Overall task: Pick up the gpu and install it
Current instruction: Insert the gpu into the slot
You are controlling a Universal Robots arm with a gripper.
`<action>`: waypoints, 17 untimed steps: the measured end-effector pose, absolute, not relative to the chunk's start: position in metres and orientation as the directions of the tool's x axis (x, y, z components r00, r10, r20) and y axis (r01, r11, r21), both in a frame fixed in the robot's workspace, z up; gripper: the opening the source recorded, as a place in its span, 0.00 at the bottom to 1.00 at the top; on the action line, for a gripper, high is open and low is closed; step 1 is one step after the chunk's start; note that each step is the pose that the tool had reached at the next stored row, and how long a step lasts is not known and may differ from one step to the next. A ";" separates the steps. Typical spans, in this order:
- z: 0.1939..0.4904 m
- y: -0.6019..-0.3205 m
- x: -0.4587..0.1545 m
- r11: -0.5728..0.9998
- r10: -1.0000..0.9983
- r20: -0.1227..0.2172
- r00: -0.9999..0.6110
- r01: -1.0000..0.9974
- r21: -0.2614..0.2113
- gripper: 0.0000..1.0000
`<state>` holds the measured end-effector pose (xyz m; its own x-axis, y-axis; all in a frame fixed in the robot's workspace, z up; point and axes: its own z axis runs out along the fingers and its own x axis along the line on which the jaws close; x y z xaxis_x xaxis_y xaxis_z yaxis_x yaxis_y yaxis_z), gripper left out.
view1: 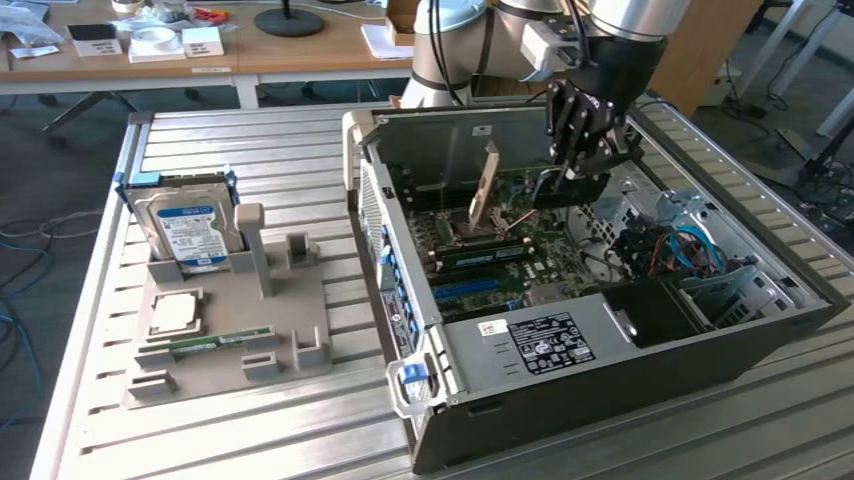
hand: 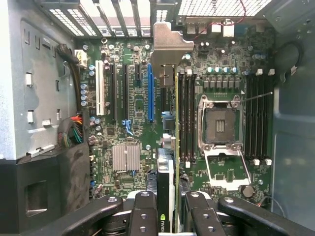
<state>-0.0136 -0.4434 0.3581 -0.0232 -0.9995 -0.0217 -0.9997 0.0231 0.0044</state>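
My gripper [view1: 587, 150] hangs inside the open computer case [view1: 400, 300], shut on the gpu [view1: 534, 195]. The card is a thin dark board held edge-down above the motherboard [view1: 501, 260], its metal end bracket [view1: 483, 185] pointing toward the case's back wall. In the wrist view the gpu [hand: 175, 147] appears edge-on between my fingers [hand: 142, 216], with its silvery bracket [hand: 170, 42] at the far end near the rear slot openings. The card hangs just beside the long blue slot [hand: 150, 93], between that slot and the memory slots, apart from the board.
A grey parts holder [view1: 287, 345] lies at the exterior view's left, carrying a blue-labelled hard drive [view1: 191, 225], a processor [view1: 174, 312] and a green memory stick [view1: 207, 343]. Case walls, a drive cage [view1: 727, 290] and blue cables [view1: 694, 245] hem in the motherboard. A wooden desk [view1: 307, 55] stands behind.
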 end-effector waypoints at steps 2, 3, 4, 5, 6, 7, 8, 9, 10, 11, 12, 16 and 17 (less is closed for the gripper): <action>0.358 -0.443 -0.014 0.022 -1.000 -0.022 -0.022 -1.000 0.004 0.26; 0.358 -0.443 -0.014 0.022 -1.000 -0.022 -0.022 -1.000 0.004 0.26; 0.358 -0.443 -0.014 0.021 -1.000 -0.022 -0.021 -1.000 0.004 0.26; 0.358 -0.443 -0.014 0.020 -1.000 -0.022 -0.020 -1.000 0.004 0.26; 0.358 -0.443 -0.014 0.020 -1.000 -0.022 -0.020 -1.000 0.004 0.26; 0.358 -0.443 -0.014 0.019 -1.000 -0.022 -0.020 -1.000 0.004 0.26; 0.357 -0.443 -0.014 0.019 -1.000 -0.022 -0.019 -1.000 0.004 0.26; 0.357 -0.443 -0.014 0.018 -1.000 -0.022 -0.018 -1.000 0.004 0.26; 0.357 -0.443 -0.014 0.017 -1.000 -0.022 -0.017 -1.000 0.004 0.26; 0.356 -0.443 -0.014 0.016 -1.000 -0.022 -0.016 -1.000 0.004 0.26; 0.356 -0.443 -0.014 0.014 -1.000 -0.022 -0.014 -1.000 0.005 0.26; 0.356 -0.443 -0.014 0.013 -1.000 -0.022 -0.013 -1.000 0.004 0.26; 0.356 -0.443 -0.014 0.013 -1.000 -0.022 -0.013 -1.000 0.004 0.26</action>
